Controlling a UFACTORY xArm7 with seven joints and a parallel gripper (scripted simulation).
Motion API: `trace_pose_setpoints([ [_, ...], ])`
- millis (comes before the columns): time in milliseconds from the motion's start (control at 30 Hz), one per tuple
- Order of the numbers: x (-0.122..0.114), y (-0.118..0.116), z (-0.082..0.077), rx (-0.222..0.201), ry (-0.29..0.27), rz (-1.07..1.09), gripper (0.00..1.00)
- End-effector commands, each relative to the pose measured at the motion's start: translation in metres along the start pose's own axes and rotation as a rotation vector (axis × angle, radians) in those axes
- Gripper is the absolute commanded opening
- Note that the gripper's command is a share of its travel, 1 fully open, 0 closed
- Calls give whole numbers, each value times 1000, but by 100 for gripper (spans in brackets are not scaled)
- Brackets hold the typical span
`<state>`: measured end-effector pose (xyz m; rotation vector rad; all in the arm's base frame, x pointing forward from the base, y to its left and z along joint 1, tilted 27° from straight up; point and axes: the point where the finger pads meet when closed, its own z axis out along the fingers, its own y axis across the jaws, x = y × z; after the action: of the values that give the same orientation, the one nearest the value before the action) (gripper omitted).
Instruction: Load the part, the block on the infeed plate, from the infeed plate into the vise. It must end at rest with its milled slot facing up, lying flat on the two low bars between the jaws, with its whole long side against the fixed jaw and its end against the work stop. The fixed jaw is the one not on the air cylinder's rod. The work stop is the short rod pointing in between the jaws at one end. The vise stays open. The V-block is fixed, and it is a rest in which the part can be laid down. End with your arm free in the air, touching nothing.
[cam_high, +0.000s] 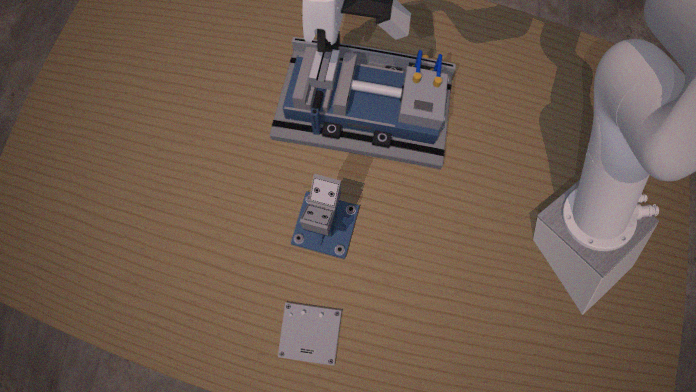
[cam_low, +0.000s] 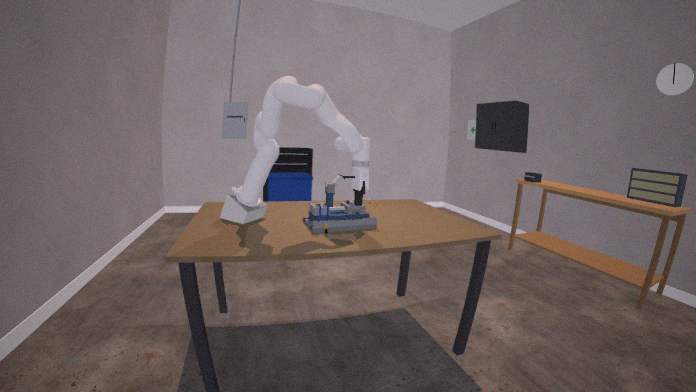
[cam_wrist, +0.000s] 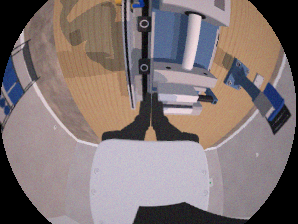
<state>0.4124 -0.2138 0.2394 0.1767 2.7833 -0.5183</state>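
The part, a light grey block, lies between the jaws of the vise. It sits beside the fixed jaw on the left, with a groove along its top. The moving jaw stands apart on the white cylinder rod. The dark work stop points in at the near end. My gripper is shut and empty, with its fingertips low at the part's far end; I cannot tell if they touch it. In the wrist view the shut fingers point at the vise. The infeed plate is bare.
The V-block stands on its blue base between the vise and the infeed plate. The air cylinder body with two blue hoses sits on the right of the vise. My arm's base is at the right edge of the table.
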Motion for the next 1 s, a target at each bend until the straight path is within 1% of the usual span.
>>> trace_pose_setpoints([
  [0,-1,1,-1,0,-4,0,0],
  [967,-1,9,-1,0,-4,0,0],
])
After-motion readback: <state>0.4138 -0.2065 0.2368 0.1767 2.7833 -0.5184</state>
